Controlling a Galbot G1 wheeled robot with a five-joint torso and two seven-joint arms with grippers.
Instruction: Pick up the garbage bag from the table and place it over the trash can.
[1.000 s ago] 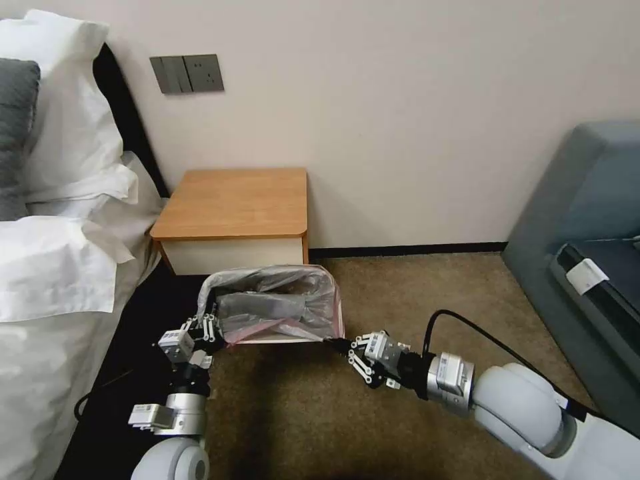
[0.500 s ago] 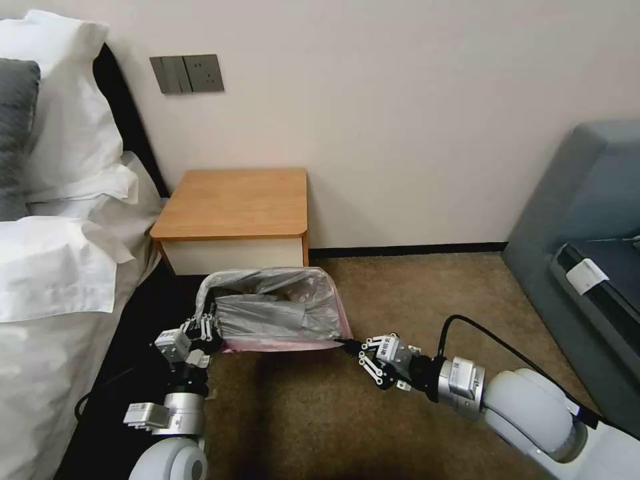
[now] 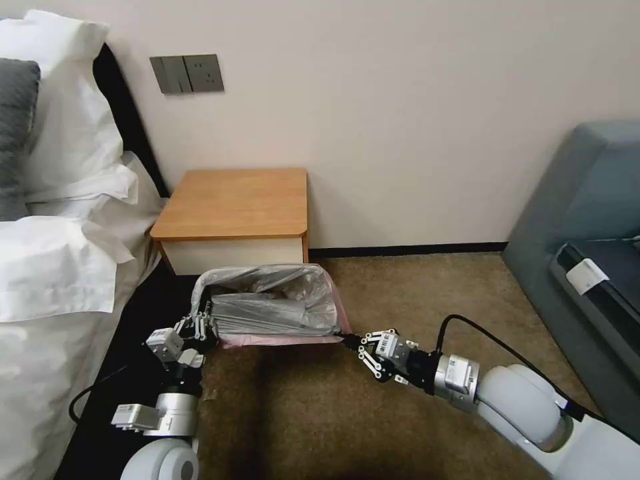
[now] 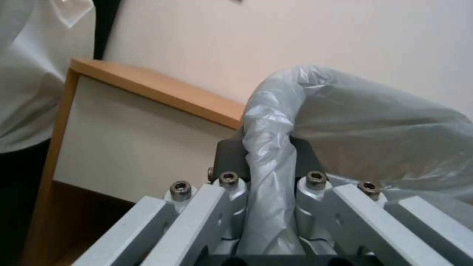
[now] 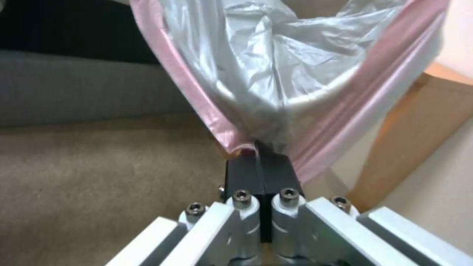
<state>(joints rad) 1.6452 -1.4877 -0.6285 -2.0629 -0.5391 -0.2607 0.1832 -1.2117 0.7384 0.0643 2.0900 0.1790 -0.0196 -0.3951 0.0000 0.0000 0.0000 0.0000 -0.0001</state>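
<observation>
The grey translucent garbage bag (image 3: 267, 303) is stretched open on the carpet in front of the table (image 3: 237, 200), draped over the trash can, which is hidden under the plastic. My left gripper (image 3: 205, 325) is shut on the bag's left edge; in the left wrist view a twisted strand of the garbage bag (image 4: 364, 122) runs between the fingers of the left gripper (image 4: 268, 173). My right gripper (image 3: 350, 340) is shut on the pink rim at the bag's right corner. The right wrist view has the right gripper (image 5: 258, 155) pinching the garbage bag (image 5: 276, 55) by that pink edge.
A bed with white linen (image 3: 60, 267) lies close on the left, its dark base beside my left arm. A grey sofa (image 3: 587, 233) stands at the right. Brown carpet (image 3: 413, 293) is open between bin and sofa. The wall (image 3: 400, 120) is behind the table.
Both grippers have moved apart, left to the left and right to the right, stretching the bag wider. Its pink near edge has come down over the bin's front.
</observation>
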